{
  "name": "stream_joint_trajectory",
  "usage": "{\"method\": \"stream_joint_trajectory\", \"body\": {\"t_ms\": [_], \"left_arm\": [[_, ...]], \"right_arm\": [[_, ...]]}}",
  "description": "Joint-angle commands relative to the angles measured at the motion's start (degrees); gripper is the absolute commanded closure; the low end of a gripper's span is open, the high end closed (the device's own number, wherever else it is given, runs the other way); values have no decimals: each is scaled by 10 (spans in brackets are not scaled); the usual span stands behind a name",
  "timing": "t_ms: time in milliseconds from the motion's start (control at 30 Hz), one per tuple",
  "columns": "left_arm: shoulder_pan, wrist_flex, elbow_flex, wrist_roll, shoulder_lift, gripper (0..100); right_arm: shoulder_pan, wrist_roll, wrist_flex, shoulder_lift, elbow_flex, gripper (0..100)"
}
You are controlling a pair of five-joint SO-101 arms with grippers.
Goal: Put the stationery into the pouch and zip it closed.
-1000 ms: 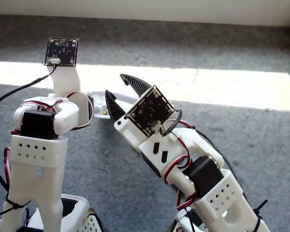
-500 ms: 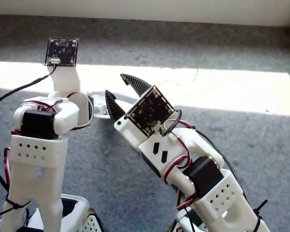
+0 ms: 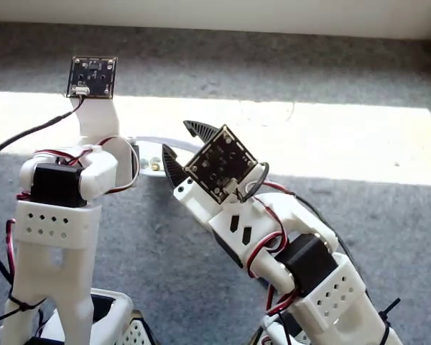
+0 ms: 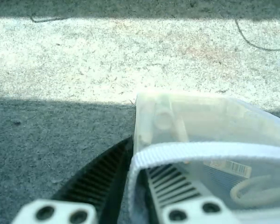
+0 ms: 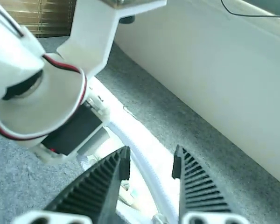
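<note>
**Right hand settles over the pouch's zip edge**

Your right hand (image 3: pixel 174 136) has just shifted a little, back and to the right. A second ago it sat slightly further forward and closer to the held rim. Its two fingers stand apart, and in its own wrist view the pouch's white zip edge (image 5: pixel 147 177) curves between them, not yet pinched.

Your left hand (image 4: pixel 139 156) has not moved. It is clamped on the pouch's rim, with one finger outside the clear wall and the other showing through it from inside, so the mouth is held steady for you.

My reading is that the packing looks done and you are lining up for the zip. Stationery (image 4: pixel 163 116) shows as pale shapes inside the pouch, just behind the held rim, and a barcode label (image 4: pixel 228 168) sits deeper in.

Some things you cannot rely on:

- **Zip pull:** I cannot pick it out. A small bit at the cut-off end of the zip edge, below your right hand, may be it, but too little shows to say.
- **View from above:** both arms cover nearly all of the pouch, and only a sliver with its white edge shows between them.
- **Zip and contents:** you cannot tell how far the zip stands open, nor whether every piece is inside.
- **Under the arms:** something may also lie on the grey surface (image 3: pixel 388 223) beside the pouch.
- **Far end of the pouch:** it is cut off in the left wrist view.
</note>
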Motion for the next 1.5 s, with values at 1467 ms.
{"method": "stream_joint_trajectory", "body": {"t_ms": [1467], "left_arm": [[-7, -6, 1, 2, 3, 992]], "right_arm": [[-7, 0, 18, -73, -65, 667]]}}
